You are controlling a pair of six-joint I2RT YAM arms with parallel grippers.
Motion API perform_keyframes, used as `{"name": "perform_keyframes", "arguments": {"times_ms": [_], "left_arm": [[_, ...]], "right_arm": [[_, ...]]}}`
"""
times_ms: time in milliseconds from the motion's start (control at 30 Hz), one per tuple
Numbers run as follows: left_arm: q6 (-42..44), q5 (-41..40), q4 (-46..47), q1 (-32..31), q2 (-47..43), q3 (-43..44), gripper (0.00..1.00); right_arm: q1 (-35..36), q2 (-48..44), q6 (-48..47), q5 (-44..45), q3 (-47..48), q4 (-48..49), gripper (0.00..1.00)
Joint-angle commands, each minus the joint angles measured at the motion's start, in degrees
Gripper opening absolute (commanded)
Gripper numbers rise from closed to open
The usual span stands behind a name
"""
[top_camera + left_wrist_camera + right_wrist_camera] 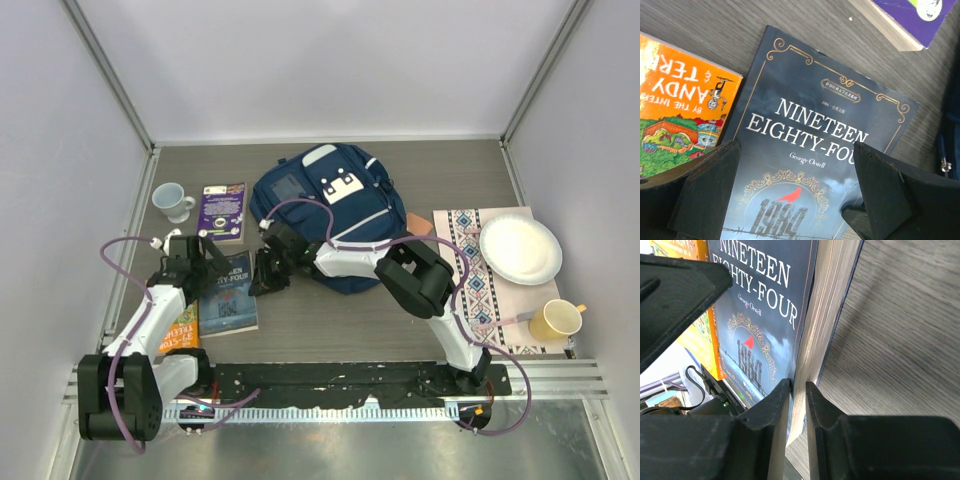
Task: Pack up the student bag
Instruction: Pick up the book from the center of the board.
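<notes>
Two grippers: my right gripper (797, 405) is narrow, its fingers either side of the fore-edge of the Nineteen Eighty-Four paperback (228, 292); my left gripper (797, 200) stands wide, holding nothing, poised over the same cover.
Grip quality: the page block runs down between the right fingers and I judge it pinched, though the wrist view is too close to show how firmly.
Student bag: the student bag (330, 215) lies flat at the far middle of the table (330, 325), patch side up, just beyond and to the right of my right gripper.
Way to go: away from the bases and a little right, a short carry by my reckoning.
Long axes: the paperback runs near-to-far; the bag runs much the same way, slightly slanted.
Nearer arm: the right, whose forearm lies across the bag's near edge; the left sits on the paperback's side away from the bag.
Opening: I see no open mouth on the bag from above, so I judge that needs settling first.
Surface: flat grey wood-grain.
Room: orange book (183, 328) just beside the paperback; purple book (222, 210) and mug (172, 200) far left; placemat (470, 270), plate (520, 250) and yellow cup (557, 320) well apart on the right; plain walls on three sides.
</notes>
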Motion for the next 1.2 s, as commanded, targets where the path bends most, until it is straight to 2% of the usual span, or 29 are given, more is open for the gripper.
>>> {"name": "perform_keyframes", "arguments": {"times_ms": [0,67,233,267,533,900,1167], "left_arm": [[-0.9,8.9,2.9,0.1,2.7,-3.7,1.0],[-0.9,10.4,3.5,0.1,3.6,-4.0,0.99],[-0.8,11.5,4.8,0.1,3.9,-4.5,0.98],[-0.8,11.6,4.7,0.1,3.9,-4.7,0.98],[-0.3,12.2,4.2,0.1,1.0,-4.3,0.98],[1.5,3.5,-4.9,0.1,-7.7,-0.2,1.0],[0.8,2.5,-4.5,0.1,-6.9,-0.6,1.0]], "right_arm": [[0.2,-1.5,-0.1,0.5,1.6,2.2,0.23],[0.3,-1.7,-0.2,0.9,1.4,2.4,0.21],[0.3,-1.6,-0.2,0.2,1.2,2.9,0.02],[0.3,-1.7,-0.2,0.3,0.8,3.2,0.01],[0.2,-4.4,-1.2,5.4,-1.3,2.4,0.01],[-0.7,-8.0,-1.2,9.9,-7.5,1.5,0.01],[-1.4,-10.6,-2.2,10.2,-10.9,0.8,0.01]]}}
